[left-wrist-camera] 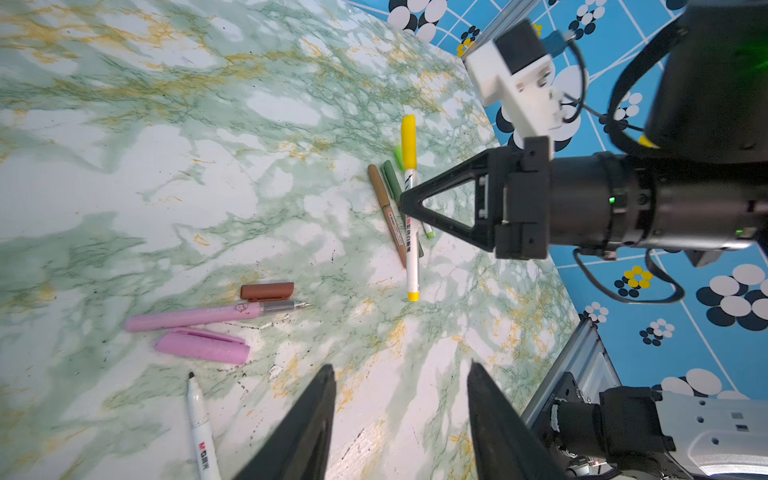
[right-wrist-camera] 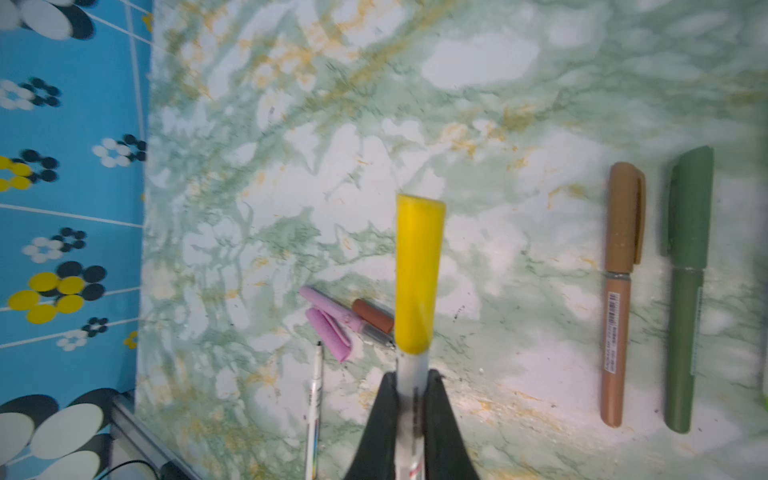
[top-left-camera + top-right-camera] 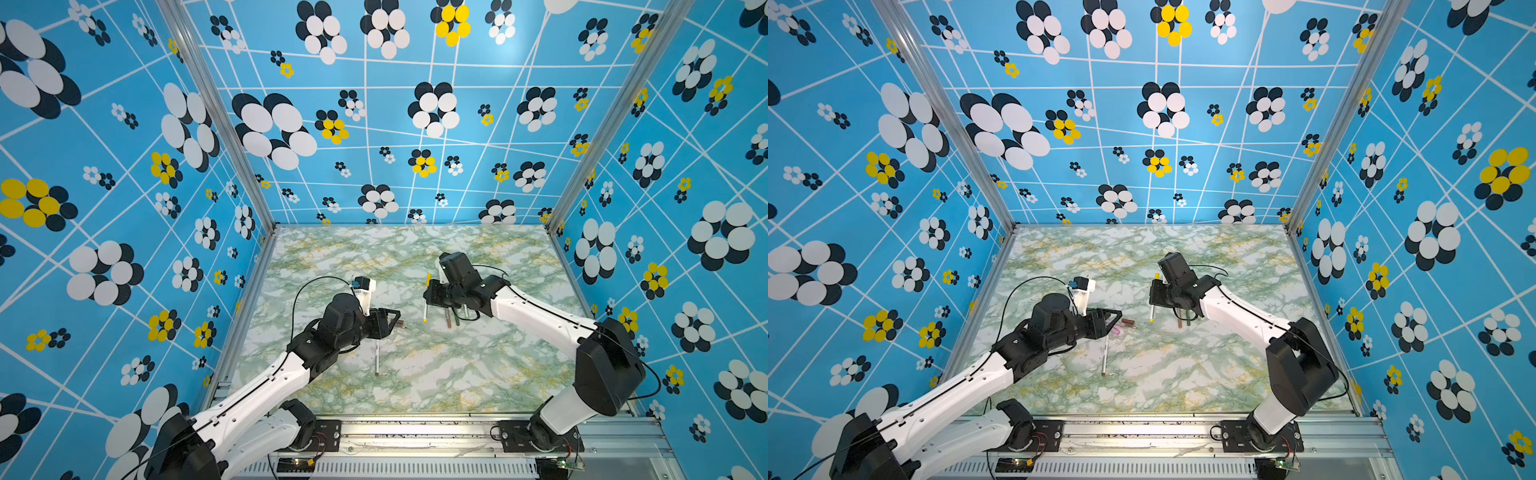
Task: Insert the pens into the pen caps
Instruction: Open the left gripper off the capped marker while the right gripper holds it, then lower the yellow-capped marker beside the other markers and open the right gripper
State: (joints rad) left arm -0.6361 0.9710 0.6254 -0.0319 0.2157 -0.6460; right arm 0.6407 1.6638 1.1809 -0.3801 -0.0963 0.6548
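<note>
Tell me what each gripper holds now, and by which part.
The right gripper holds the yellow-capped pen by its white barrel, just below the yellow cap. The left gripper is open and holds nothing.

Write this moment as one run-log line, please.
right fingers: shut on yellow-capped pen | left fingers: open, empty | pink pen: uncapped, pink cap beside

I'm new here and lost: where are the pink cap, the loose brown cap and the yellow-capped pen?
pink cap [image 1: 202, 345]: left wrist view, middle of its body.
loose brown cap [image 1: 267, 291]: left wrist view, middle of its body.
yellow-capped pen [image 2: 417, 274]: right wrist view, on its yellow cap.
</note>
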